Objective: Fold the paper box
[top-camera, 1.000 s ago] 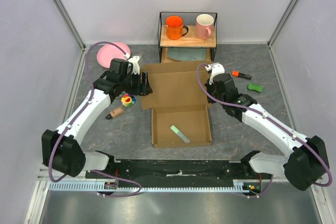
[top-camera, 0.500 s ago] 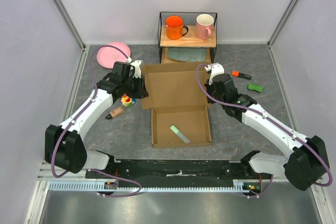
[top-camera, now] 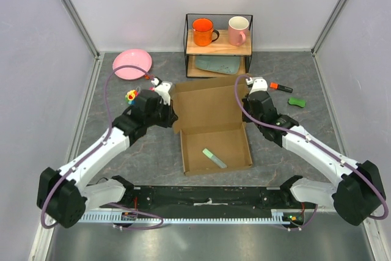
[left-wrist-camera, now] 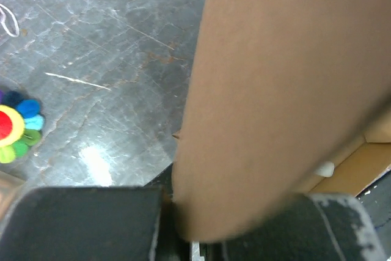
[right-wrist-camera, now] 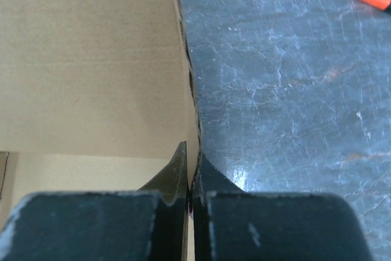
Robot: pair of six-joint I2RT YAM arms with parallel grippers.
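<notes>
Brown corrugated cardboard fills the middle of the overhead view: the paper box (top-camera: 208, 105) sits on the grey marbled table (top-camera: 153, 151) just ahead of the two arm bases. Its shallow tray is open toward the bottom of the frame, and its lid panel is raised along the far side, the side nearest the wire shelf (top-camera: 218, 16). A pale green strip (top-camera: 214, 158) lies slantwise on the tray floor, toward the lower right corner.

The left gripper (top-camera: 170, 107) is at the left edge of the box where lid and tray meet, pinched tight on a side flap. In the left wrist view that flap rises from between the dark fingers (left-wrist-camera: 79, 224) and covers most of the right half of the frame. The right gripper (top-camera: 246, 103) is at the opposite, right edge of the lid, likewise clamped on cardboard. In the right wrist view the raw corrugated edge runs straight down into the thin slit between its fingers (right-wrist-camera: 275, 224), with the lid's pale face on the left and bare table on the right.

On the shelf's wooden board stand an orange mug (top-camera: 202, 31) and a pink mug (top-camera: 238, 30). A pink plate (top-camera: 132, 63) lies in the upper left of the table, with a many-coloured flower toy (top-camera: 131, 95) just beside the left arm. An orange marker (top-camera: 281, 87) and a small green piece (top-camera: 297, 102) lie to the right of the box, apart from it
</notes>
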